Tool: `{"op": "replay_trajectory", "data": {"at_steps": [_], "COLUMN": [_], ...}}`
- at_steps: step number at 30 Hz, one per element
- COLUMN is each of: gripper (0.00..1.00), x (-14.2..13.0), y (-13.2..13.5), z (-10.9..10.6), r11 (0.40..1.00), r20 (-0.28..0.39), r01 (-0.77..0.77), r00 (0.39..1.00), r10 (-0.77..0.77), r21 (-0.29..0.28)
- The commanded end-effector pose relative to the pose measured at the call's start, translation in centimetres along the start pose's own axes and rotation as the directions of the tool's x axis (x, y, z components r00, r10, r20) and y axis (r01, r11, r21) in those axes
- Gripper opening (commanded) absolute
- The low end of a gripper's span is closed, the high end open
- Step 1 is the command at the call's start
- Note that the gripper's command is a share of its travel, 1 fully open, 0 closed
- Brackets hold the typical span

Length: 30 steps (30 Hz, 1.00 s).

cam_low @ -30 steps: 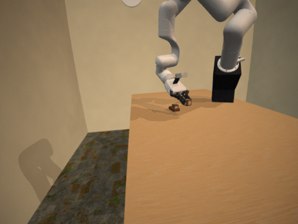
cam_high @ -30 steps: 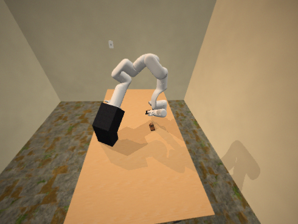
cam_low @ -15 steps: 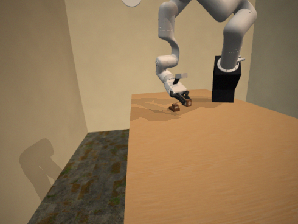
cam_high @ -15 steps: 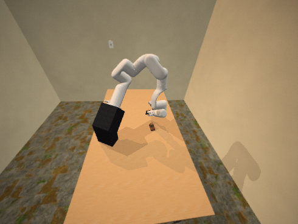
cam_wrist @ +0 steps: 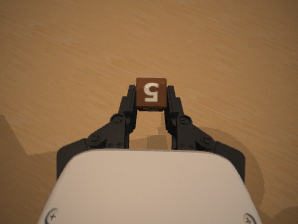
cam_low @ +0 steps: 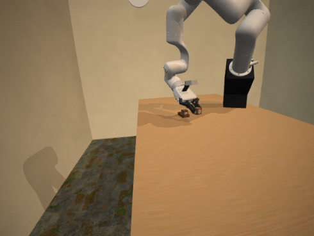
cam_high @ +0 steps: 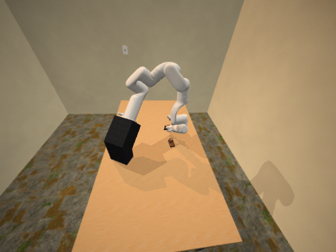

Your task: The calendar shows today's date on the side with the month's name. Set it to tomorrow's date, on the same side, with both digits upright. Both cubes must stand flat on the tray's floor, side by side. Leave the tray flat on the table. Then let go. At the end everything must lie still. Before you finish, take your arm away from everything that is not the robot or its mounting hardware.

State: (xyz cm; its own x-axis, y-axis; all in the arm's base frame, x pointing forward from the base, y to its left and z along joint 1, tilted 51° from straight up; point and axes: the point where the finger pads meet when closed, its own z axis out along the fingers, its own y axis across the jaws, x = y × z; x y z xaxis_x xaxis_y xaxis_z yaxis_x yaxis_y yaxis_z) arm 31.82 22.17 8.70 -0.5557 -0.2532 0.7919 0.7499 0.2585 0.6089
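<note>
A small brown cube [cam_wrist: 151, 93] [cam_low: 198, 111] is between the fingertips of my gripper [cam_wrist: 151, 95] [cam_low: 196, 109] [cam_high: 166, 127], which is shut on it. The face towards the wrist camera shows a white 5, upside down in that view. In the exterior view the held cube is close above or at the table; any gap beneath it cannot be told. The brown tray [cam_low: 184, 116] [cam_high: 172, 146] lies on the table beside the gripper, with the other cube [cam_low: 185, 111] in it. The digit on that cube is too small to read. The tray is outside the wrist view.
The wooden table [cam_high: 151, 212] [cam_low: 224, 167] carries the arm's shadow around the tray. The black arm base [cam_high: 122, 135] [cam_low: 238, 84] stands at the table's side. The arm arches high over the table, and the gripper leans in the exterior view.
</note>
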Motion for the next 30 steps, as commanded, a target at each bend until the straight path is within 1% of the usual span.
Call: {"op": "replay_trajectory", "data": {"at_steps": [1,21,30], "gripper": [0.29,0.29,0.29], "x": [-0.6,-3.1,-3.7], "y": [0.0,0.0,0.0], "z": [0.3,2.0,2.4], "r11": [1.0,1.0,1.0], "r20": [0.002,0.002,0.002], "r01": [0.001,0.001,0.001], "r00": [1.0,1.0,1.0], "r10": [-0.001,-0.001,-0.001], "r21": [-0.001,-0.001,-0.001]}}
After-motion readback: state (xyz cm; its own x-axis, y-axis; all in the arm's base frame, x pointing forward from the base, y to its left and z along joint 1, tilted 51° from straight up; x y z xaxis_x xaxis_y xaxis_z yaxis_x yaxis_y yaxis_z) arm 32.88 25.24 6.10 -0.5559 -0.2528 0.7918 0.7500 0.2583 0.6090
